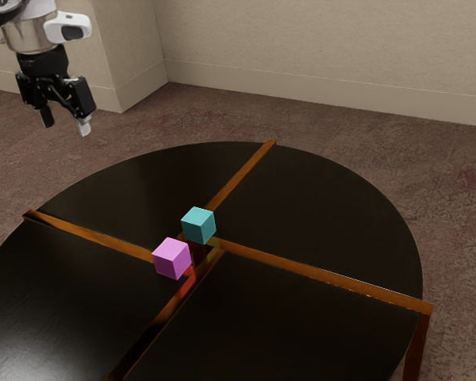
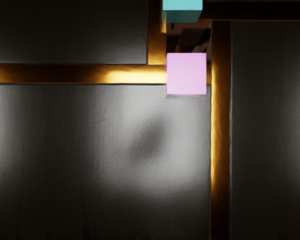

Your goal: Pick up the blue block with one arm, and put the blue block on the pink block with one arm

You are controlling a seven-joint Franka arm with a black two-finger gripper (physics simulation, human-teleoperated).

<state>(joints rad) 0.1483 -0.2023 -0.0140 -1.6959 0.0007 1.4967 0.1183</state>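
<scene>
The blue block (image 1: 198,225), teal-blue in colour, rests near the middle of the round black table (image 1: 317,214), where the orange strips cross. Just in front of it and toward the exterior view's left sits the pink block (image 1: 172,258), a small gap apart. My gripper (image 1: 63,121) hangs high at the exterior view's upper left, far above and away from both blocks, its fingers spread and empty. The wrist view looks straight down on the pink block (image 2: 186,74), with the blue block (image 2: 182,10) cut off at the frame edge beyond it.
Orange wooden strips (image 1: 317,275) split the tabletop into four dark panels. The table's rim curves along the exterior view's right and back. Brown carpet (image 1: 428,167) and a beige wall with a skirting board lie behind.
</scene>
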